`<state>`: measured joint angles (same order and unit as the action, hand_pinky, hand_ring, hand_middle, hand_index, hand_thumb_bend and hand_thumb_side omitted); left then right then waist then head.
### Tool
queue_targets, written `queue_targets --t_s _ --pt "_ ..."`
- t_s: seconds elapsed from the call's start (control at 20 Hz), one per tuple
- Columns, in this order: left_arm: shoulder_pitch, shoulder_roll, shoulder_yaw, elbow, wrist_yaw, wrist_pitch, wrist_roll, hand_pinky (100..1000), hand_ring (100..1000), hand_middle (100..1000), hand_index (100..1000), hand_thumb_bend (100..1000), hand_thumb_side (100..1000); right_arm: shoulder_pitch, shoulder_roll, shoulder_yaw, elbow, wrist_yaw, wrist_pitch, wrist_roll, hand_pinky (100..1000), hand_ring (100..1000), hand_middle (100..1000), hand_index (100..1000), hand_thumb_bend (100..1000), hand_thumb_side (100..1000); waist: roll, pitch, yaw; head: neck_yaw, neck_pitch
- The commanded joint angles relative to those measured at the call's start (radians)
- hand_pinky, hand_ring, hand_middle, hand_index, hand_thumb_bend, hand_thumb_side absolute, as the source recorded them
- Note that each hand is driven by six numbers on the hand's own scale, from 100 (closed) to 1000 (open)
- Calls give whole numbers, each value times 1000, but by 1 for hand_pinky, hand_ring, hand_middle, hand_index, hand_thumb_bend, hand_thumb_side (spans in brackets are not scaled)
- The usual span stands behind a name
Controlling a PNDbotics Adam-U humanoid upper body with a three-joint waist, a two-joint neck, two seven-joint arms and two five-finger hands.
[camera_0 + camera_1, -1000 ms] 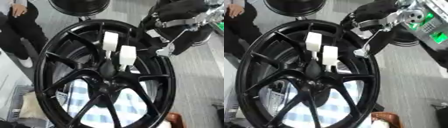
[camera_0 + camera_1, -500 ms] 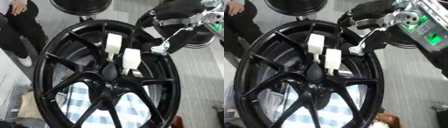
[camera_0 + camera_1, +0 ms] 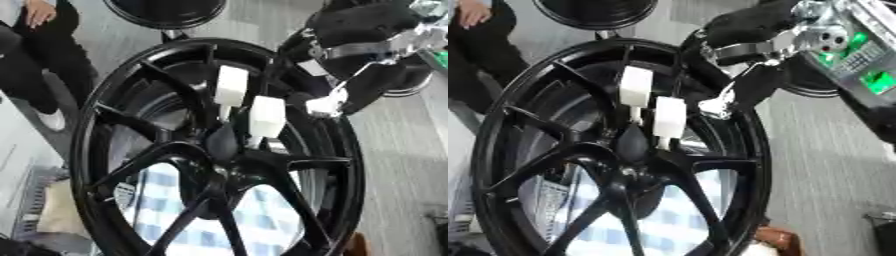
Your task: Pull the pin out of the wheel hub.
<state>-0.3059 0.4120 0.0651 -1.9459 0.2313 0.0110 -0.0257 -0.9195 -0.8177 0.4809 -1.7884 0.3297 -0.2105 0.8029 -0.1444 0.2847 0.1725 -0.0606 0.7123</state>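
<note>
Left eye, pins: two white pins [image 3: 266, 117] stand in the centre of the black wheel [image 3: 96, 145], look light and stiff; grip the blocky white head
Left eye, right hand [image 3: 350, 95]: at the upper right rim, beside the pins, touching neither
Right eye, fingers: cannot tell if curled or straight
Right eye, containers: a brown basket at the lower right

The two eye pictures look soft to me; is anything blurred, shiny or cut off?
Left eye view: soft throughout; the black wheel carries pale sheen on its spokes, and the two white pins have fuzzy edges. Right eye view: equally soft; the right hand is dark with bright silver metal parts, bright green lights glow on the arm, and the wheel's rim runs off the bottom edge.
</note>
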Motion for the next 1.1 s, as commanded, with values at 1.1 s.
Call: queue_targets --t_s 1.1 --pt "3 12 18 2 4 7 14 903 730 623 844 100 741 34 -51 72 -64 44 268 -85 892 872 744 840 112 905 -19 -45 11 16 58"
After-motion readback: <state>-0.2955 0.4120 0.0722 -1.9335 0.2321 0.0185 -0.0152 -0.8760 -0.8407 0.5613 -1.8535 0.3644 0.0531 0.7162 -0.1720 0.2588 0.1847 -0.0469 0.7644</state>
